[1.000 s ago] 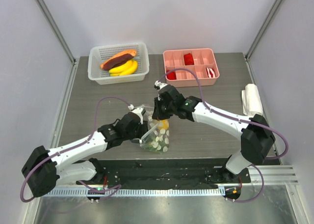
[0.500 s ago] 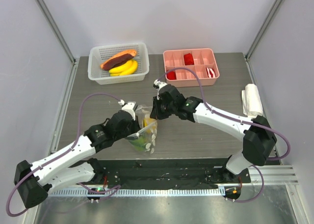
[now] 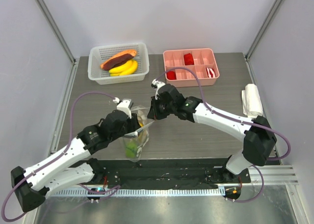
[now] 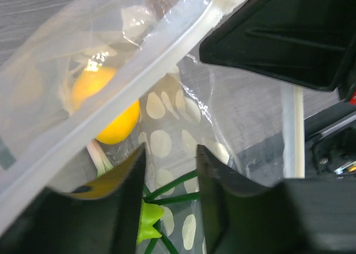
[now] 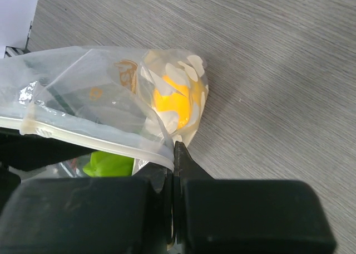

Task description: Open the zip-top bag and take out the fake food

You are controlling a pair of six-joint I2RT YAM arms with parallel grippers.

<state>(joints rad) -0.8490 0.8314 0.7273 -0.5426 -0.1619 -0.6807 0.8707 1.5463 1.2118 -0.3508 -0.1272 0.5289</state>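
The zip-top bag (image 3: 133,144) hangs above the table between my two grippers, its zip strip stretched between them. My left gripper (image 3: 136,127) is partly open inside the bag's mouth. In the left wrist view (image 4: 169,148) the jaws stand a narrow gap apart, with dotted film and green stems between them. My right gripper (image 3: 151,115) is shut on the zip strip, as the right wrist view (image 5: 174,148) shows. Inside the bag (image 5: 100,98) are a yellow piece (image 5: 175,106) and a green piece (image 5: 111,164). The sausage (image 3: 117,59) and bananas (image 3: 122,68) lie in the white basket.
The white perforated basket (image 3: 117,79) stands at the back left. The pink divided tray (image 3: 216,69) with red blocks (image 3: 189,58) is at the back middle. A white folded cloth (image 3: 251,98) lies at the right edge.
My left gripper has pulled the bag leftward and up off the table, so it now hangs. My right gripper has shifted slightly left, still holding the strip.
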